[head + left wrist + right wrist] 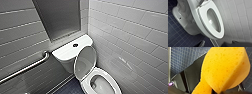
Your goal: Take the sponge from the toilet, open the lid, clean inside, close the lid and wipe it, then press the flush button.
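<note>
The toilet point(68, 53) stands in the far corner of a white-tiled room, close against the right wall point(130, 37). Its lid point(85, 62) is raised and leans back against the rounded tank, and the seat point(113, 83) is down around the open bowl. The flush button point(75, 45), small, dark and round, sits in the middle of the tank top. Above the tank a flat grey panel point(58, 17) is set into the far wall. On the left wall a metal grab bar point(25, 68) runs at a slant, its far end bending into the tiles near the tank. The floor point(70, 88) is dark blue tile.

The left wrist view looks at the toilet from the side: the white seat ring, the bowl's glossy outer body point(189, 25) down to its foot, and a bright glint inside the bowl. A dark, blurred shape point(238, 44) lies along one edge of that view, and from it the left gripper's state cannot be told.

The sponge point(224, 68) shows large in the right wrist view, yellow-orange and pitted with small pores. It is squeezed to a narrow waist at one end, where the right gripper point(209, 88) pinches it, jaws closed on it. Behind it are the robot's dark plate and the blue floor tiles. A small purple light point(170, 83) glows beside the plate.
</note>
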